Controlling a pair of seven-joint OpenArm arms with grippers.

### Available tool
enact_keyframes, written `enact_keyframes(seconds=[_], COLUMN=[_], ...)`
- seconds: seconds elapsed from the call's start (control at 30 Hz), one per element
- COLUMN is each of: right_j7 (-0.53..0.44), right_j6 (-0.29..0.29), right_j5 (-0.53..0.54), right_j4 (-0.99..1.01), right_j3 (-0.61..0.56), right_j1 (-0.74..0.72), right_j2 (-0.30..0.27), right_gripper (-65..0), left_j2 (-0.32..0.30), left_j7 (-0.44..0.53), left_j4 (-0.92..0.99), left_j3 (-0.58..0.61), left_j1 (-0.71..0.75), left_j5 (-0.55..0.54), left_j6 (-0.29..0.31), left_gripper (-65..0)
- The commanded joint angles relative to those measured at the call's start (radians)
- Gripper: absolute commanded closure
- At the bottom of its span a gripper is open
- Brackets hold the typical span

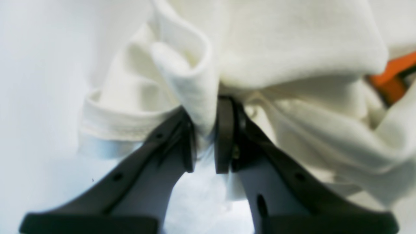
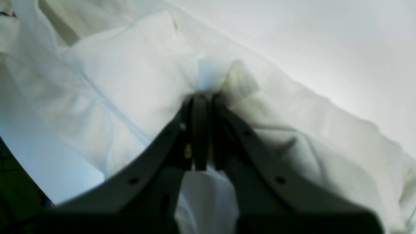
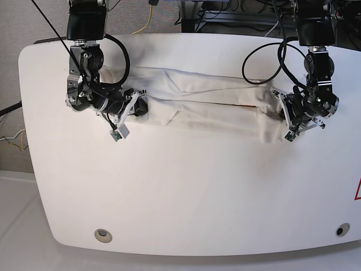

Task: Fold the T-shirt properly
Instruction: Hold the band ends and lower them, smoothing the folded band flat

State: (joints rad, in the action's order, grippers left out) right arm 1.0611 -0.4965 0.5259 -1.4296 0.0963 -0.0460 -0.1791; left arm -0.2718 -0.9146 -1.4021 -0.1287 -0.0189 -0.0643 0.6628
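T-shirt (image 3: 208, 104): soft white cotton, long rumpled band across glossy table (image 3: 186, 192). Left gripper (image 1: 205, 130) pinching thick fold, right gripper (image 2: 204, 107) clamped on bunched edge.

Left arm (image 3: 316, 68): black and grey metal links, black joint housing at the wrist.
Right arm (image 3: 84, 62): same build, boxy black housing at 12 o'clock.
Cables: black, looped beside each arm.
Left gripper (image 1: 205, 136): two dark grey tapered fingers, flat black pads, small round holes along each.
Right gripper (image 2: 204, 133): matching dark fingers, same holes.
Wrist cameras: small white-edged modules.
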Motion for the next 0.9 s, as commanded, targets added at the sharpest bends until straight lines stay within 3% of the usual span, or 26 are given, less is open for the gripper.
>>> enact_keyframes(seconds=[0.0, 0.47, 0.87], right_j7=[0.049, 0.021, 0.021], right_j6=[0.017, 0.019, 0.019], right_j5=[-0.077, -0.077, -0.077], right_j4=[0.049, 0.063, 0.063], right_j3=[-0.005, -0.005, -0.003], right_j1=[0.008, -0.047, -0.101], right_j2=[-0.007, -0.092, -0.118], right_gripper=[-2.4, -2.4, -2.4], left_j2=[0.030, 0.026, 0.024], left_j7=[-0.165, -0.194, -0.192], left_j4=[0.065, 0.062, 0.063], left_j3=[0.033, 0.033, 0.033], left_j1=[0.060, 0.033, 0.006], left_j5=[0.034, 0.034, 0.034], left_j6=[0.035, 0.035, 0.035], left_gripper=[-7.7, -7.7, -7.7])
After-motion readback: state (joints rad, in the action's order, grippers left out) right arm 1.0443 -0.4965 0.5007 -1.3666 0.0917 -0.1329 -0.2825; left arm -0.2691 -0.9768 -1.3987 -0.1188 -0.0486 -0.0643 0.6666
